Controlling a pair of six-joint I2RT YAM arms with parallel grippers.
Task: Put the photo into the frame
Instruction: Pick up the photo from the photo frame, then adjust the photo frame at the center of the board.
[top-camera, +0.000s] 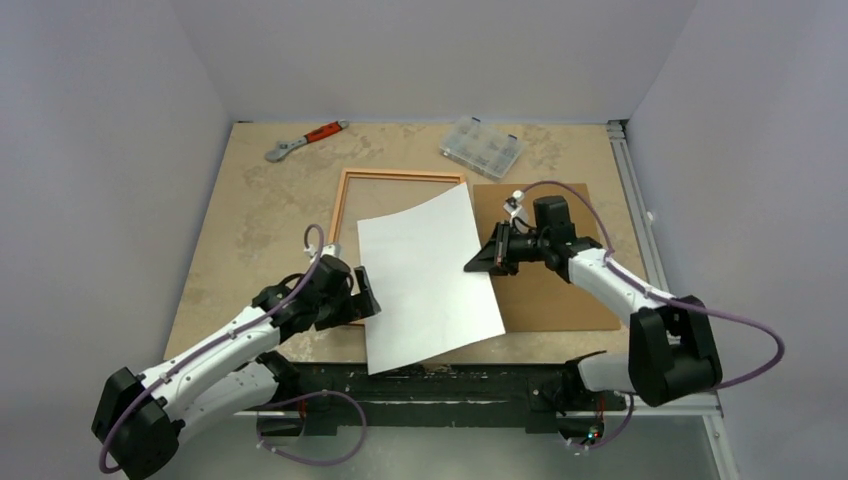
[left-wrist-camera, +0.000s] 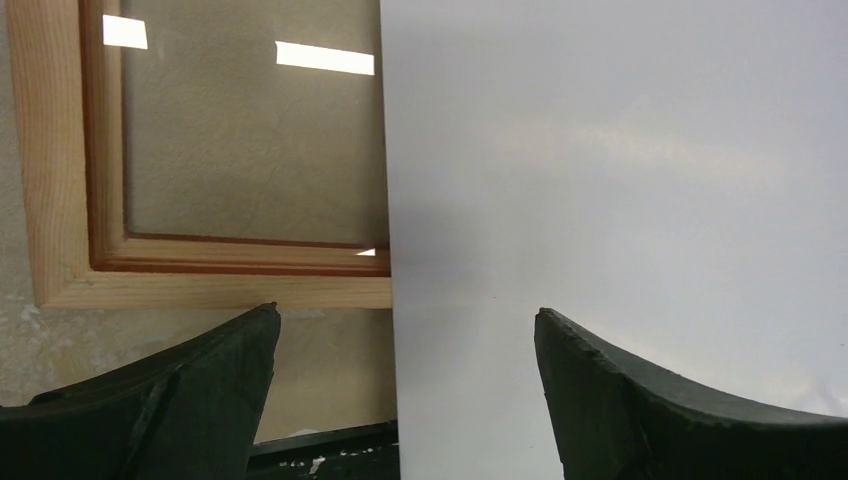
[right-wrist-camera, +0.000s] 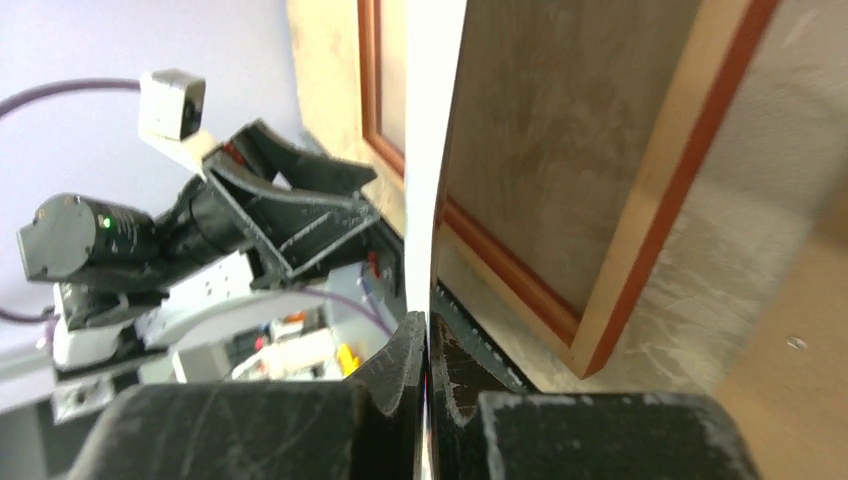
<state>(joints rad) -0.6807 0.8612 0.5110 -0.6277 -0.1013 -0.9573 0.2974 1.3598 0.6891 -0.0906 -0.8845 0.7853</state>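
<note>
The photo (top-camera: 430, 280) shows its plain white back and hangs tilted over the right part of the frame (top-camera: 345, 195), which lies with its pale wood side up. My right gripper (top-camera: 478, 258) is shut on the photo's right edge; in the right wrist view the sheet (right-wrist-camera: 432, 150) runs edge-on up from between the pinched fingertips (right-wrist-camera: 427, 330). My left gripper (top-camera: 368, 295) stands open at the photo's left edge near the frame's near corner. In the left wrist view the photo's edge (left-wrist-camera: 600, 180) lies between the wide-apart fingers (left-wrist-camera: 240, 350), beside the frame's rail (left-wrist-camera: 200, 285).
A brown backing board (top-camera: 560, 290) lies under the right arm, right of the frame. A clear parts box (top-camera: 482, 146) and an orange-handled wrench (top-camera: 305, 140) sit at the table's far side. The table's black front rail (top-camera: 450, 385) runs just below the photo's near edge.
</note>
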